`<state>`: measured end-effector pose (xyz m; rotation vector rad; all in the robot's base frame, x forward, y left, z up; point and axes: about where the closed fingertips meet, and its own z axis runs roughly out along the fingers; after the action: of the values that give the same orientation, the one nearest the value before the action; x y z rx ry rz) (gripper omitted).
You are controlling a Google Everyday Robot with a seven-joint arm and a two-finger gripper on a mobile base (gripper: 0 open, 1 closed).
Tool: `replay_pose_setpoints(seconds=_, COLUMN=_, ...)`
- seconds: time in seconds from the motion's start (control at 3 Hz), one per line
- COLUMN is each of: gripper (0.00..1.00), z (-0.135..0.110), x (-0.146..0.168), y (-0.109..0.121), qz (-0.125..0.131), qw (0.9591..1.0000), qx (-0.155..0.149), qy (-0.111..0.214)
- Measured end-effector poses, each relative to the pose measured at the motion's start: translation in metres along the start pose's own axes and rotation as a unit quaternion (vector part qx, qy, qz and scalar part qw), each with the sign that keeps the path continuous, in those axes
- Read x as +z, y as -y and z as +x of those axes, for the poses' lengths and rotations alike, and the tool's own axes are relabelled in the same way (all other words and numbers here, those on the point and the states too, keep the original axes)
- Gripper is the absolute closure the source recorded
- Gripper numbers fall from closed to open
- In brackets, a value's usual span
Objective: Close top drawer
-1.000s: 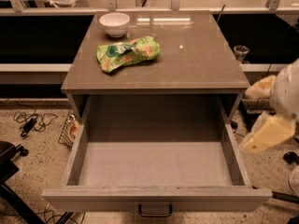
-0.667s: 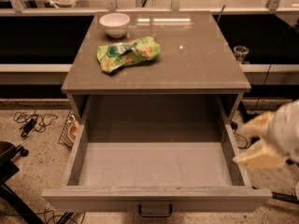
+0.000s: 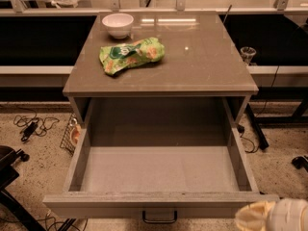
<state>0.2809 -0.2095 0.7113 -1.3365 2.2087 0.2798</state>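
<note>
The hand (image 3: 263, 218) is at the lower right corner of the view, low and just beside the right end of the front panel of the top drawer (image 3: 159, 172). Only a cream-coloured part and a white rounded part of it show, so I cannot tell if it is open or closed. I see nothing held in it.

I think it is placed there because closing needs a push on the front panel toward the cabinet, and for that the hand must be on the outer side of the panel. It looks not yet pressed against it, though I cannot be sure of contact.

The top drawer is pulled far out toward the camera, directly under the counter (image 3: 207, 66), and its inside is bare. Its small dark handle (image 3: 160, 219) sits at the centre of the front panel, well apart from the hand. The hand is much nearer the right end than the centre. A push there may turn the drawer a little in its rails, so a push closer to the handle would probably go more straight.

On the counter a white bowl (image 3: 118, 24) stands at the far left corner. A green snack bag (image 3: 131, 56) lies near it, toward the front. Both rest on top, out of the drawer's path, so I expect they will not hinder the closing.
</note>
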Motion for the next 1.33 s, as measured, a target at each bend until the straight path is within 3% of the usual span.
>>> replay_pose_setpoints(seconds=0.33, gripper=1.00, z=0.033, x=0.034, y=-0.040, qz=-0.036, qw=0.9990, qx=0.025, qy=0.001)
replay_pose_setpoints(seconds=0.67, gripper=1.00, z=0.039, x=0.039, y=-0.048, qz=-0.044, qw=0.9986, qx=0.030, qy=0.000)
replay_pose_setpoints(seconds=1.0, gripper=1.00, z=0.030, x=0.053, y=-0.035, qz=-0.051, qw=0.9983, qx=0.025, qy=0.014)
replay_pose_setpoints(seconds=1.33, gripper=1.00, z=0.007, x=0.071, y=0.000, qz=-0.049, qw=0.9979, qx=0.009, qy=0.043)
